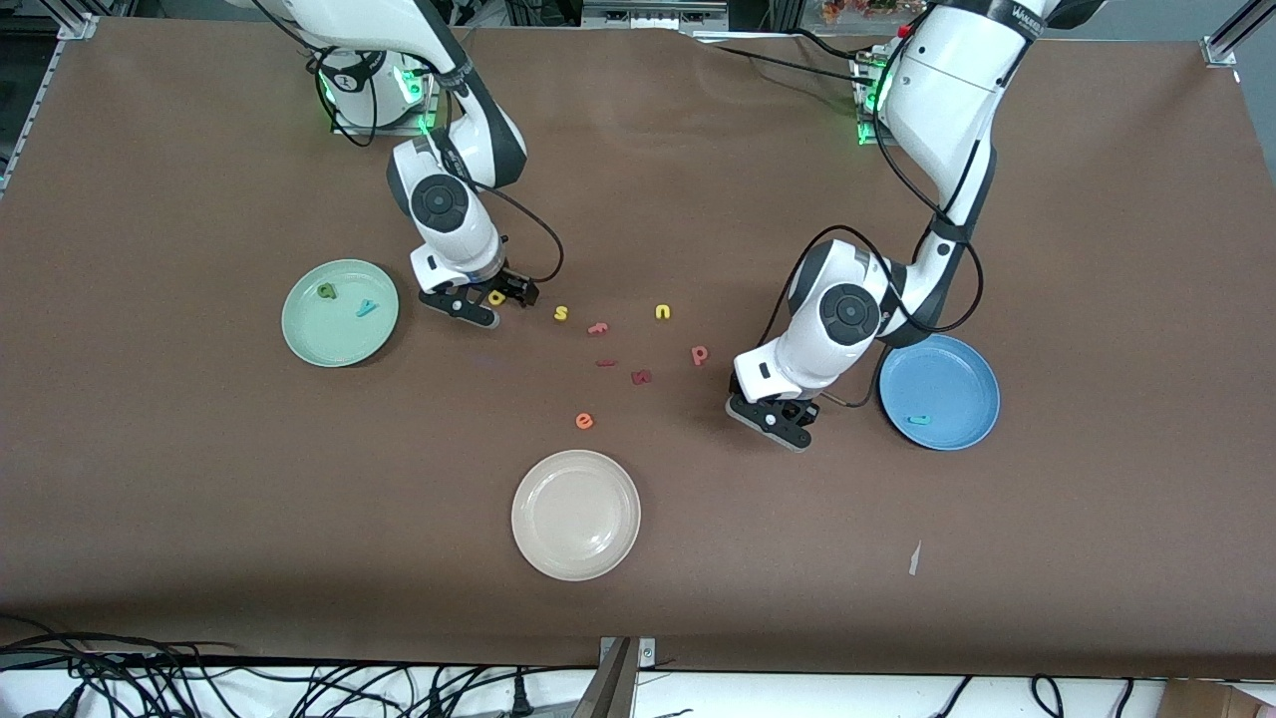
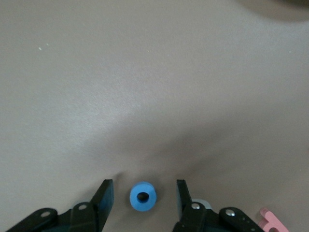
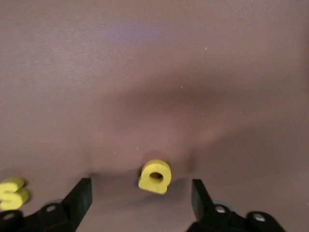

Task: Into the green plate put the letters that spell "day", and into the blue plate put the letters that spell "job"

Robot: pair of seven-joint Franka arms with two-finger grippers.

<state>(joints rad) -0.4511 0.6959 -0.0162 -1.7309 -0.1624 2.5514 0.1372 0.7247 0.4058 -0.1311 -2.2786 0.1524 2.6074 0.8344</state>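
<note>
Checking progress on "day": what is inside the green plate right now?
The green plate holds two small letters: a dark green a and a teal y, apart from each other. Nothing covers the plate, so its whole inside shows.

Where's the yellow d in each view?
Front view: yellow d lies on the table between the tips of the right claw, beside the green plate.
Right wrist view: yellow d lies between the open claw tips.
Left wrist view: not in it.
Shared landmark: yellow s beside it.
</note>
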